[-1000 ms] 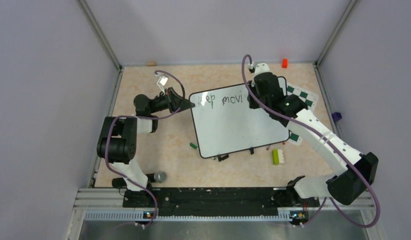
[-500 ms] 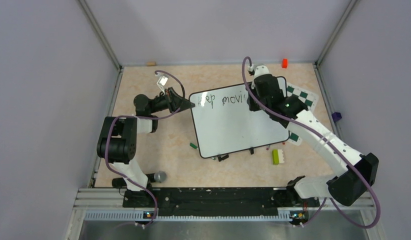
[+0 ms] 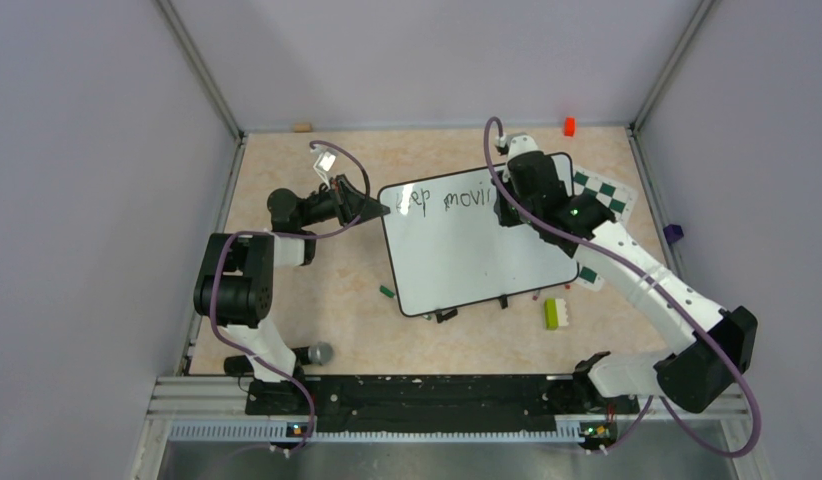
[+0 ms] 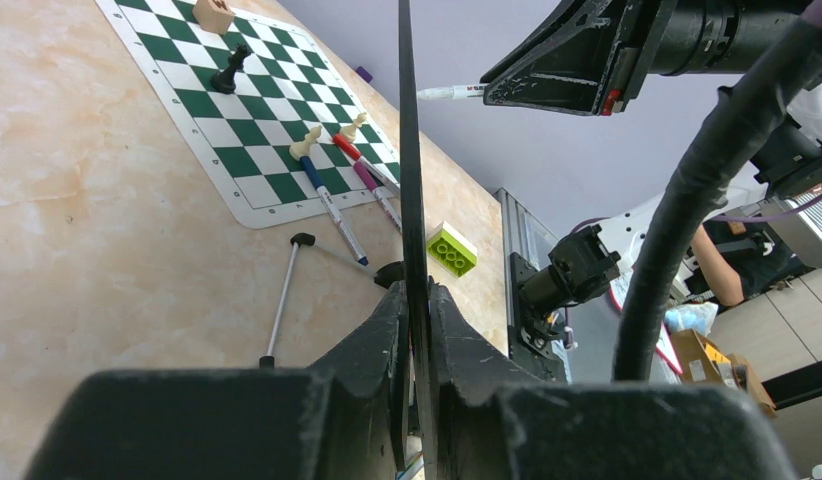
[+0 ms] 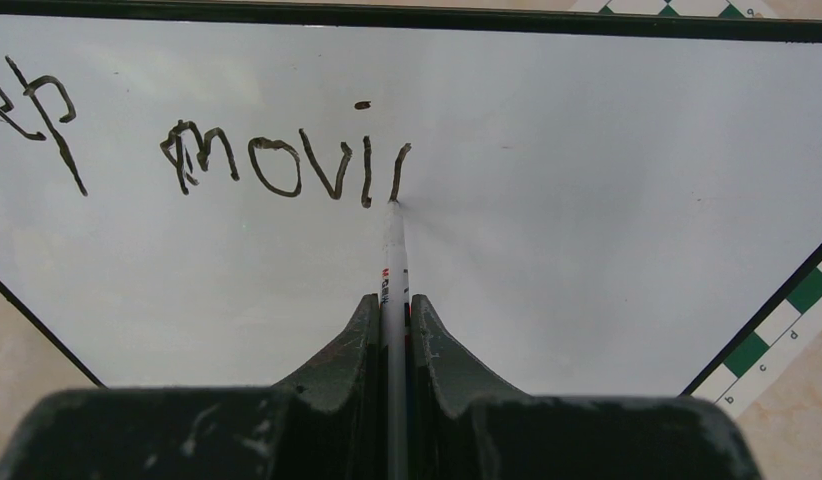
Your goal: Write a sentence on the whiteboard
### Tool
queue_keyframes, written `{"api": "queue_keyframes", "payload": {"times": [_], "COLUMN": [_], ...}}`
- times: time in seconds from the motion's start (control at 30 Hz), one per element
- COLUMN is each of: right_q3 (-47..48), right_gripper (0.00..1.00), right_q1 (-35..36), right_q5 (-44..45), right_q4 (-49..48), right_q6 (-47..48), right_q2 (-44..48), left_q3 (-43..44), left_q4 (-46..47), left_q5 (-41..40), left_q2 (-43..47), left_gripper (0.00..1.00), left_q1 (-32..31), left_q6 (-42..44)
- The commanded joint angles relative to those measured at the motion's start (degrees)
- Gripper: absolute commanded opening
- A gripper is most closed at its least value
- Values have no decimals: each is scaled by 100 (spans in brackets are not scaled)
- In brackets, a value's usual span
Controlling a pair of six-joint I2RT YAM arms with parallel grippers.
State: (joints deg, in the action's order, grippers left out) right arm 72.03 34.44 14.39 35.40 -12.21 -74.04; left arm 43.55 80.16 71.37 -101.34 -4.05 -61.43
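The whiteboard [image 3: 477, 255] is held off the table, and my left gripper [image 3: 379, 207] is shut on its left edge. In the left wrist view the board shows edge-on as a thin black rim [image 4: 406, 150] between the closed fingers of my left gripper [image 4: 417, 292]. The sentence [image 3: 442, 199] reads "Keep movi" plus a fresh stroke [image 5: 398, 165]. My right gripper [image 5: 392, 300] is shut on a white marker [image 5: 391, 250] whose tip touches the board at the foot of that stroke. From above, my right gripper [image 3: 504, 207] hangs over the board's upper right.
A green-and-white chess mat [image 3: 605, 196] lies under the board's right side, with chess pieces [image 4: 227, 70] and loose markers [image 4: 332, 205] on it. A lime brick [image 3: 552, 313], a small green piece [image 3: 387, 291], an orange block [image 3: 569, 126] and a grey knob [image 3: 318, 353] lie around.
The right gripper has shifted slightly down across the first line and the marker has drawn a new stroke after "movi". The left gripper and the board have stayed still.
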Motion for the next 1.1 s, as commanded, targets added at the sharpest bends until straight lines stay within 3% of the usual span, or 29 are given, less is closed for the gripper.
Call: {"api": "queue_keyframes", "payload": {"times": [0.0, 1.07], "right_q3": [319, 484], "right_gripper": [0, 0], "right_q1": [-101, -288], "right_q5": [125, 352], "right_q4": [-101, -68], "right_q6": [-22, 138], "right_q2": [-169, -220], "left_q3": [-35, -39], "left_q4": [369, 360], "left_q5": [359, 366], "left_q2": [211, 220], "left_gripper": [10, 10], "left_q1": [19, 19], "left_q6": [230, 228]}}
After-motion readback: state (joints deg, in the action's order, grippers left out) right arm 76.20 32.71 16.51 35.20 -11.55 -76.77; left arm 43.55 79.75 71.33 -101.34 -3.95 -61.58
